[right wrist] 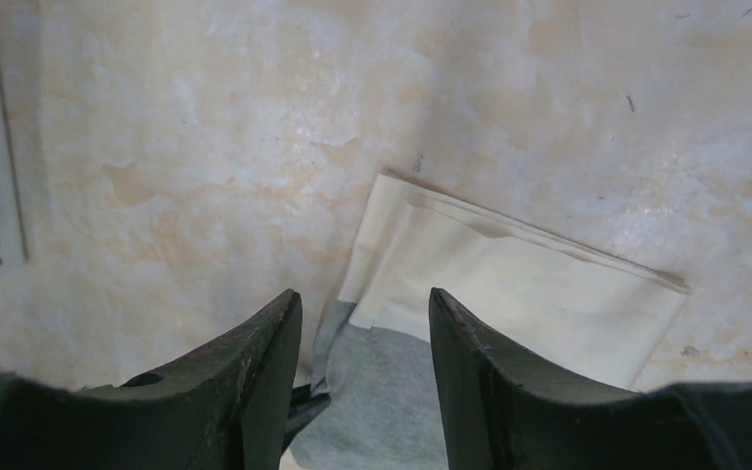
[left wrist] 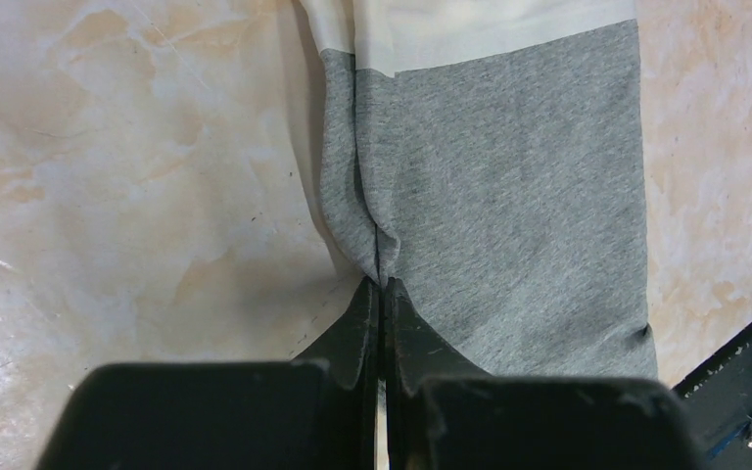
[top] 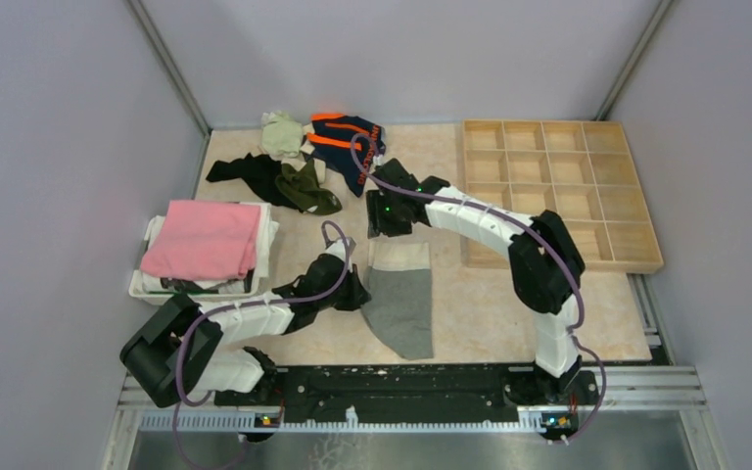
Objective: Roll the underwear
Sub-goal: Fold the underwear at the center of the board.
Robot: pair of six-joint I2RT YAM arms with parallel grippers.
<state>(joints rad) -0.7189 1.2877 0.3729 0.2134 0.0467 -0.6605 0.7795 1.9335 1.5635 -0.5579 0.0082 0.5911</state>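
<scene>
Grey underwear [top: 401, 304] with a cream waistband [top: 399, 255] lies flat in the middle of the table. My left gripper [top: 360, 292] is at its left edge and shut on a pinched fold of the grey fabric [left wrist: 509, 196]; the left gripper [left wrist: 383, 284] has its jaws pressed together around the crease. My right gripper [top: 389, 233] hovers over the waistband end, open. In the right wrist view the right gripper [right wrist: 364, 294] stands with nothing between its fingers, above the cream waistband [right wrist: 519, 294] and the grey cloth [right wrist: 392, 401].
More underwear is piled at the back: navy with orange stripes [top: 348, 142], olive green [top: 308, 188], a dark pair [top: 245, 171]. A folded pink cloth [top: 204, 238] rests on a white basket [top: 147, 284] at the left. A wooden compartment tray [top: 558, 186] stands at the right.
</scene>
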